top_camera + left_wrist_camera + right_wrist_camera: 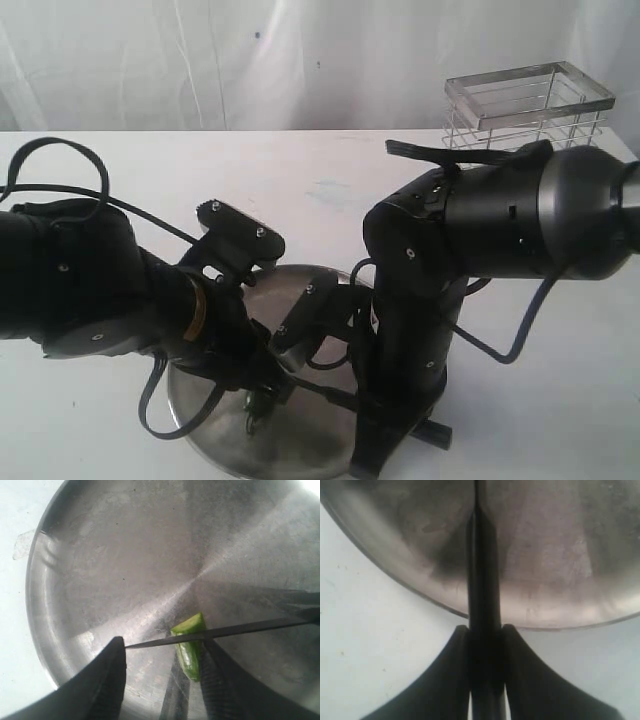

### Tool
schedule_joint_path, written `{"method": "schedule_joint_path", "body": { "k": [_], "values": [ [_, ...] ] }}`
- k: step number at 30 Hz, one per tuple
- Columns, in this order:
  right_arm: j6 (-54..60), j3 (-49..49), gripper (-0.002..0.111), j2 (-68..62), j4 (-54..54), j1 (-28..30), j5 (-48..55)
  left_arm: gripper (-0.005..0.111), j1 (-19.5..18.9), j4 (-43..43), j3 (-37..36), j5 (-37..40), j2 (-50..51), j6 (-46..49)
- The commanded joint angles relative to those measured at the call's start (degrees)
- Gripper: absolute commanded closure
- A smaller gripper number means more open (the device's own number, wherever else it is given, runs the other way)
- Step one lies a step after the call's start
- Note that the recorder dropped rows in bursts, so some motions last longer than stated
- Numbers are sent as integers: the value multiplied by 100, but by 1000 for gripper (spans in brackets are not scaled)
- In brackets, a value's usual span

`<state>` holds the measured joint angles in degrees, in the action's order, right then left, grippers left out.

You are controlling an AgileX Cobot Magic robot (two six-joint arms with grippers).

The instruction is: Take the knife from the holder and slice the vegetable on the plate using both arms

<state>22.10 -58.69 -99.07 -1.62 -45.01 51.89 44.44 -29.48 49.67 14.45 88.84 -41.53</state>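
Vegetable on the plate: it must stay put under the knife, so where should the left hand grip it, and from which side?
Best pinch the vegetable across its narrow width, on the side of the knife nearer the left hand, coming from above: it lies flat on the plate, the blade crossing it, between that open hand's fingers.

White worktop (300, 170) before a white cloth backdrop (200, 60).
The fabric hangs in soft folds, dotted with a few small dark specks (257, 35); a faint bluish smudge (330, 190) marks the matte surface under even, diffuse light.
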Motion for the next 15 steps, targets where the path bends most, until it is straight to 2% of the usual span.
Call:
{"method": "schedule_joint_path", "body": {
  "k": [1,15],
  "values": [
    [75,-21,108,16,-29,-9,98,56,20,-132,-30,8,-15,-171],
    [75,-21,108,16,-54,-72,130,56,20,-132,-30,8,-15,-181]
  ]
}}
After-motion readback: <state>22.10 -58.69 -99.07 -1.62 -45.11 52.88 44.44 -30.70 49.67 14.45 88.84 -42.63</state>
